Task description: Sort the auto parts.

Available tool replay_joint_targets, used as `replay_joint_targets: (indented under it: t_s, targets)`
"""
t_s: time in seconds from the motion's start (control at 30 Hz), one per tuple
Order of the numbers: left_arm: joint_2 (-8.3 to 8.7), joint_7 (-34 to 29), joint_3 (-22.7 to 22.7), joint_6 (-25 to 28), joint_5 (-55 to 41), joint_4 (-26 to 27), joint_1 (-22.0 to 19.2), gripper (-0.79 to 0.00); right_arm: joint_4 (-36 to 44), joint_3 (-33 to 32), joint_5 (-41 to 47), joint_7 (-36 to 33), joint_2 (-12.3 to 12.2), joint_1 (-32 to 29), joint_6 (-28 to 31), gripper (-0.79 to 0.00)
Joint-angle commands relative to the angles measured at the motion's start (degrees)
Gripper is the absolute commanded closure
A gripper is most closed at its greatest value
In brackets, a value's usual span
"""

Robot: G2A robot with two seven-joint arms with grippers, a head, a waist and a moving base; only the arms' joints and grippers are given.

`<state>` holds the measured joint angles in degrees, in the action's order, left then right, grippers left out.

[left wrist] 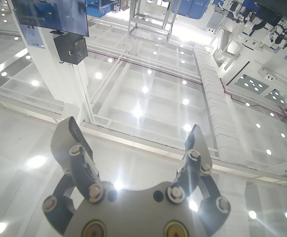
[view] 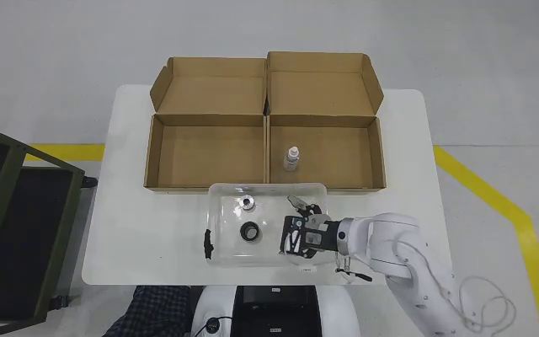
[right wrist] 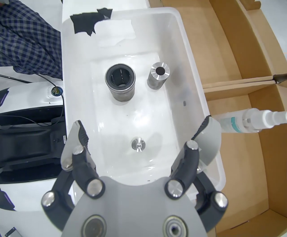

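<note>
My right fingers are spread wide, holding nothing, above the clear tub on the counter. It holds three metal parts: bearing sleeve, cylinder, small pin. Of two cardboard boxes, the right box holds one white bottle. My left fingers gape at the ceiling.

Brown cardboard boxes, translucent white bin, black tape patch, silver-grey cylinder, white table
</note>
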<state>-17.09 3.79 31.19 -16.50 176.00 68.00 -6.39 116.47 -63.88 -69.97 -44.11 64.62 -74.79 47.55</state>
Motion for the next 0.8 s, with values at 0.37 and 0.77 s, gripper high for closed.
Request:
replay_joint_targets:
  t_s: [0.37, 0.77]
  targets:
    - [0.0, 0.0, 0.0, 0.0, 0.0, 0.0, 0.0, -0.785, -1.1, 2.6, -6.1, -4.3, -0.5, 2.0, -0.8, -0.499]
    - [0.0, 0.0, 0.0, 0.0, 0.0, 0.0, 0.0, -0.785, -3.1, 5.5, -6.1, -6.7, -0.7, 3.3, -0.6, -0.453]
